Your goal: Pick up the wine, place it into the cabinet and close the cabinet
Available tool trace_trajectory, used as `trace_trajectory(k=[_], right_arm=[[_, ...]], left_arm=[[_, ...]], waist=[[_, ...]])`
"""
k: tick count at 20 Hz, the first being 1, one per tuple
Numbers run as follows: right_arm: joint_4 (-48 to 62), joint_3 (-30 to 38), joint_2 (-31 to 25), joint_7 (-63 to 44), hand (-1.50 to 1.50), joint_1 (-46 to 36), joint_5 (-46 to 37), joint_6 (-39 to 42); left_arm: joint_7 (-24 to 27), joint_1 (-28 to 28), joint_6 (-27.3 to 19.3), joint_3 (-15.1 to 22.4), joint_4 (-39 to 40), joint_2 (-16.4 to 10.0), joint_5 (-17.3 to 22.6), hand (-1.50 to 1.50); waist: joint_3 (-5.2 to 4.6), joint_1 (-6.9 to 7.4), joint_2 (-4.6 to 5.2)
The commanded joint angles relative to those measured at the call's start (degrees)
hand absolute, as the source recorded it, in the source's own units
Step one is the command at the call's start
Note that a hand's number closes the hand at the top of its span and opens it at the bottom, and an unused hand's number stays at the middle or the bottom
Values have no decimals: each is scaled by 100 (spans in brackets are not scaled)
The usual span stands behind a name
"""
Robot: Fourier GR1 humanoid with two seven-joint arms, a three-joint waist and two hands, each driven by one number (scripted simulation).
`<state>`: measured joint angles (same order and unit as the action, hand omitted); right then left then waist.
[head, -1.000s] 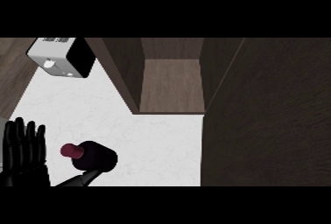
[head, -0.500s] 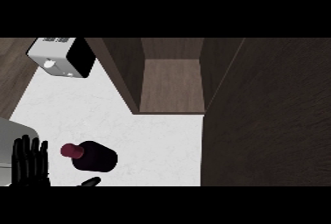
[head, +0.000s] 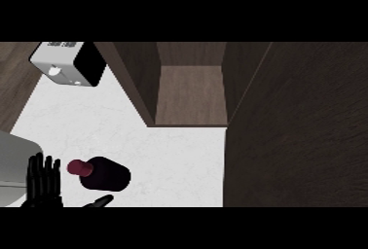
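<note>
Head view: looking steeply down on a white counter (head: 173,151).

1. Wine bottle (head: 108,177): it stands on the counter near the lower left of the view, dark-bodied, with a dark red cap (head: 79,168) that leans toward the left. It is well apart from the cabinet and outside it.
2. Left hand (head: 43,180): it shows at the lower left edge, black, with its fingers straight and pointing up. It is spread open and has hold of nothing. The fingers lie just beside the bottle's cap; whether they touch it cannot be told. A black thumb tip (head: 99,201) pokes in at the lower edge, just below the bottle.
3. Cabinet (head: 191,97): it is dark wood and open, and its brown shelf floor is bare. It sits above and to the right of the bottle.
4. Cabinet door (head: 302,126): it is swung out and fills the right side of the view.
5. Toaster (head: 68,63): it is white and black and stands at the upper left, beside the cabinet's left wall.
</note>
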<state>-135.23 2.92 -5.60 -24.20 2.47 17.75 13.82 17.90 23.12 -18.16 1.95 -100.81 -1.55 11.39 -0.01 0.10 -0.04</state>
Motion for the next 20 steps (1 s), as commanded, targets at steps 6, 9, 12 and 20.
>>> trace_trajectory(k=[6,9,12,20], right_arm=[[-320,13,85,110,-150,541,60,233],[-77,118,58,379,-150,581,27,413],[180,261,-44,132,-150,-15,189,215],[-229,298,-49,50,-150,199,166,227]], left_arm=[[491,-16,532,-248,758,-6,200,-150],[896,-5,473,17,1138,148,290,-150],[1289,-481,669,-225,2060,151,368,-150],[1708,-1004,1131,-701,3172,66,452,-150]], waist=[[2,-17,-2],[2,-16,-2],[0,-10,4],[1,-22,1]])
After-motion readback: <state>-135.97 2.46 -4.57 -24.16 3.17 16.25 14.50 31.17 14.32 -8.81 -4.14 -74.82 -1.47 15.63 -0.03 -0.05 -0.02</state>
